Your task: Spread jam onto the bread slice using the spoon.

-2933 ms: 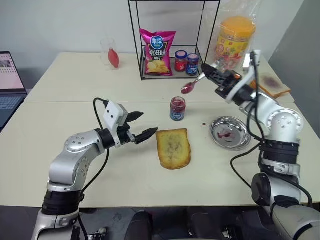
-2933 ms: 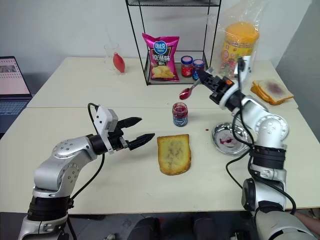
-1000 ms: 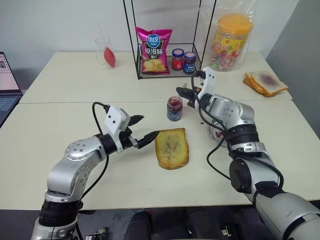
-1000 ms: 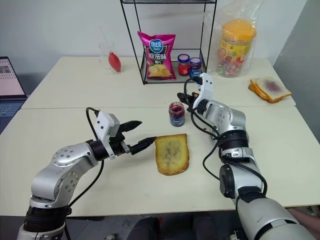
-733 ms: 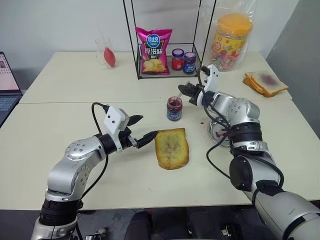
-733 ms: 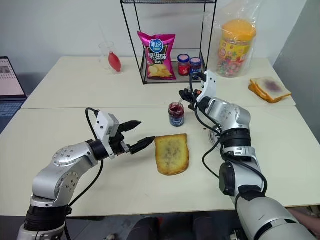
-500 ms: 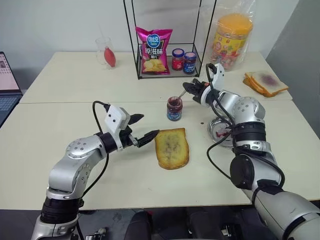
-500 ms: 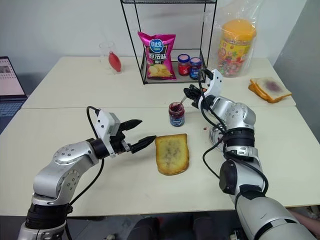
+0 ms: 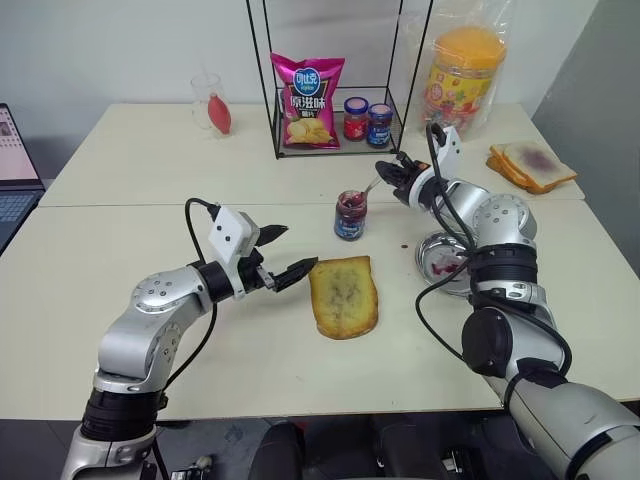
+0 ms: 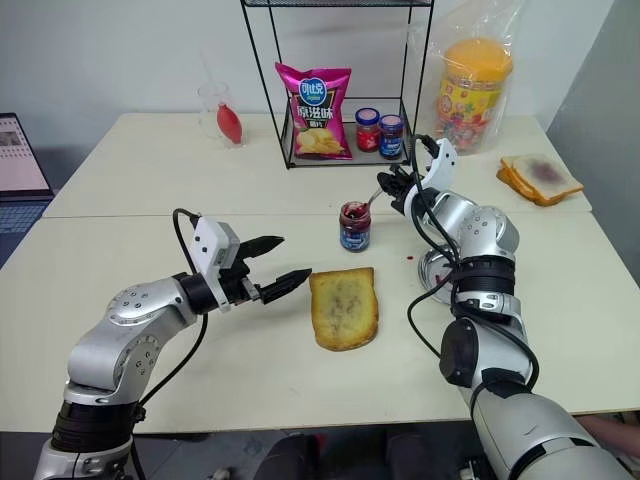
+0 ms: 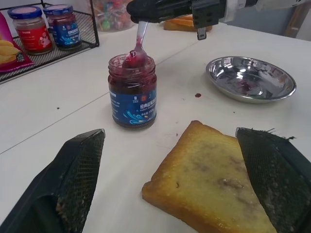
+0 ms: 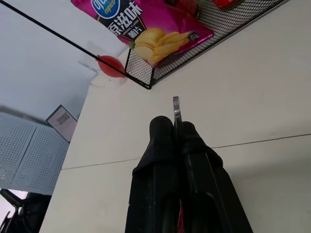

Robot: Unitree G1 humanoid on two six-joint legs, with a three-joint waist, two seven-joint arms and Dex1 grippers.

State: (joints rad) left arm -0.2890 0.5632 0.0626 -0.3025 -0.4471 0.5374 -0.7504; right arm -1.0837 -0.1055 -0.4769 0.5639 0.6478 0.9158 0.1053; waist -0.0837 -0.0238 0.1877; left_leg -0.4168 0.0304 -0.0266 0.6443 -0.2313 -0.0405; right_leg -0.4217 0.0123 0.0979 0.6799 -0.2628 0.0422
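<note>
I have the right gripper [image 9: 394,170] clenched on the handle of the spoon [image 11: 137,46], with the arm reaching in from the right above the table [image 9: 150,170]. The spoon slants down from the fingers and its bowl sits in the mouth of the open jam jar [image 9: 350,215], red with jam [image 11: 132,77]. From the right wrist camera I see the two black fingers [image 12: 163,160] pressed together with the thin end of the handle poking out between them.

My left gripper [image 9: 283,254] hovers just left of the bread slice [image 9: 343,296], its fingers spread wide and grasping nothing. One fingertip points at the slice's near left edge; I cannot tell whether it touches the crust. In the left wrist camera the left of the two mesh-padded fingers [image 11: 73,179] shows clear of the slice and the right one covers part of it.

The bread slice lies flat on the table, in front of the jar and apart from it, golden at the crust with a darker greyish smear in the middle. To the right of the jar is a small metal dish [image 9: 446,262] with red smears, and a red drop [image 11: 198,95] marks the table between jar and dish. Behind stand a wire rack [image 9: 340,75] holding a pink chip bag [image 9: 306,100] and two lidded jars [image 9: 365,120]
</note>
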